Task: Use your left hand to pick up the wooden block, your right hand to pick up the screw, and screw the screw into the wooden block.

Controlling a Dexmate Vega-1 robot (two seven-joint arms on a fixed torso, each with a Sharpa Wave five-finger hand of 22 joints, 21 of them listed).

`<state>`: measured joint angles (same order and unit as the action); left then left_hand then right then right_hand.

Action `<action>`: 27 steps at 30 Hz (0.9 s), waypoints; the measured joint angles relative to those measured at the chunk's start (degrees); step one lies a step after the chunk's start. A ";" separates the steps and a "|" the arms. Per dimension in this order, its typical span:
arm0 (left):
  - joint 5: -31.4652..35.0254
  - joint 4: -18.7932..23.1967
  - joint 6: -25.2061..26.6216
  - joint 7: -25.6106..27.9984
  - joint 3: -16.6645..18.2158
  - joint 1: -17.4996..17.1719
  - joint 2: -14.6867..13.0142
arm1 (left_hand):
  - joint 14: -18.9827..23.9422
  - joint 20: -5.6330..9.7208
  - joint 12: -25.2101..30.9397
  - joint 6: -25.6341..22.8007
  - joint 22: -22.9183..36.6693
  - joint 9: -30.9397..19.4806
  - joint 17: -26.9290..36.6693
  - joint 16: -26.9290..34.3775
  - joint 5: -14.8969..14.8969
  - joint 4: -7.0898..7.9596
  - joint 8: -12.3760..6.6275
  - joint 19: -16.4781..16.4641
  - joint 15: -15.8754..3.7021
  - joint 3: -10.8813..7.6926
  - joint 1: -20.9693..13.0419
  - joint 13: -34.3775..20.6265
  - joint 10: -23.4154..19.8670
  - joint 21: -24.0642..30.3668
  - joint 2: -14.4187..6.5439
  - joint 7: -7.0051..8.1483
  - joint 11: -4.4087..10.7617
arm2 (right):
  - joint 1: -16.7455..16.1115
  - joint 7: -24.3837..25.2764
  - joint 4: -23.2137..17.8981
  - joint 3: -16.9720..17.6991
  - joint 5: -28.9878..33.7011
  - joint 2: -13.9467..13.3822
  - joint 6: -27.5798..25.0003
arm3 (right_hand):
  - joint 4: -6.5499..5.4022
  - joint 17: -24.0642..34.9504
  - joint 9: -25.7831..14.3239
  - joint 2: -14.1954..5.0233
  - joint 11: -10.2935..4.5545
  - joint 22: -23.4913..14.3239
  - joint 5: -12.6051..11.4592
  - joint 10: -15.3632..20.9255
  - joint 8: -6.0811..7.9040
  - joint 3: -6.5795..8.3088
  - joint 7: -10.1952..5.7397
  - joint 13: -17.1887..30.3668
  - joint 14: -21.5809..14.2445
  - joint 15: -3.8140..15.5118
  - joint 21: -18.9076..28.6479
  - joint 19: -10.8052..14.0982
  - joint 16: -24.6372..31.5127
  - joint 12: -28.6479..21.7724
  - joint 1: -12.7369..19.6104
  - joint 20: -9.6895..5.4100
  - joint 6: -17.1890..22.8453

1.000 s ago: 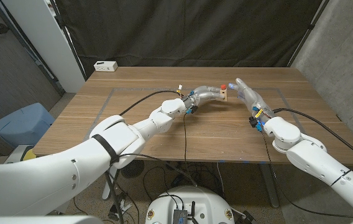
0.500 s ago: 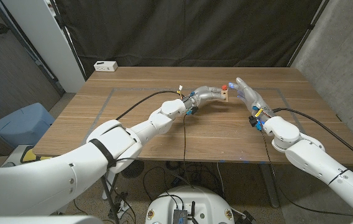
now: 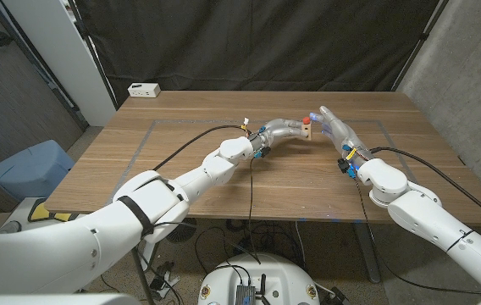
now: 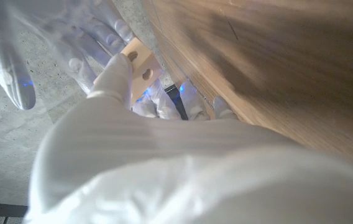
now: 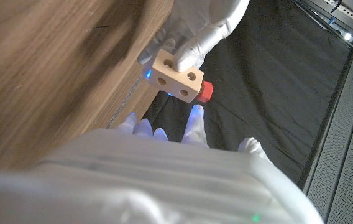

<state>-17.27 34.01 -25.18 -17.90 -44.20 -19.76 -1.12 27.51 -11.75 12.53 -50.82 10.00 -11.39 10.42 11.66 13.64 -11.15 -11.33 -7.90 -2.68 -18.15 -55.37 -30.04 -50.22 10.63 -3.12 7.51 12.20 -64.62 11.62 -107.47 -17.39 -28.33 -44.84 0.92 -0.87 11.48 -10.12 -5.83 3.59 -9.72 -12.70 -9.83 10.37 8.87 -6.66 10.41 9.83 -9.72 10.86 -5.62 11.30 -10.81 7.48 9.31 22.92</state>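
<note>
**Screw seated in the block, turning left to finish**

Fingers first: from the head view, my left hand (image 3: 284, 129) grips the wooden block (image 3: 306, 129) above the table (image 3: 181, 157), red screw (image 3: 309, 119) on top. My right hand (image 3: 335, 127) sits just beside it, fingers spread, holding nothing.

Left wrist view: my fingers (image 4: 115, 74) wrap the block's holed face.

Right wrist view: the screw head stands out from the block, so I judge pickup done, tightening unfinished.

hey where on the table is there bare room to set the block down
Bare wood lies between the left arm's cable and the table's left edge, and along the front edge. It is crowded far-centre, where left hand, wooden block and right hand meet.
</note>
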 measured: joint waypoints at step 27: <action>0.00 -1.02 0.10 -0.25 -0.08 0.38 0.27 | 0.00 0.20 0.30 0.01 0.00 0.04 0.00 0.00 0.17 0.00 -0.12 -0.21 0.00 0.00 0.01 -0.11 0.01 0.45 0.01 -0.01 0.01 | 0.12 -0.90 -0.62 -1.03 0.23 -0.03 0.06 | 0.00 0.00 0.03 0.00 0.00 0.00 0.00 0.00 -0.02 0.00 0.00 0.00 0.00 0.00 0.00 0.00 0.00 0.00 0.00 0.00 -0.01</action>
<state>-17.27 33.00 -25.08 -18.15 -44.28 -19.38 -0.85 27.51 -11.55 12.83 -50.81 10.00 -11.35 10.42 11.66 13.82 -11.16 -11.45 -8.10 -2.68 -18.15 -55.36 -30.14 -50.21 11.08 -3.11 7.49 12.20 -64.51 10.72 -108.09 -18.42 -28.10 -44.87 0.98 -0.87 11.48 -10.10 -5.83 3.59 -9.72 -12.70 -9.83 10.35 8.87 -6.66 10.41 9.83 -9.72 10.85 -5.62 11.30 -10.81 7.48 9.32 22.91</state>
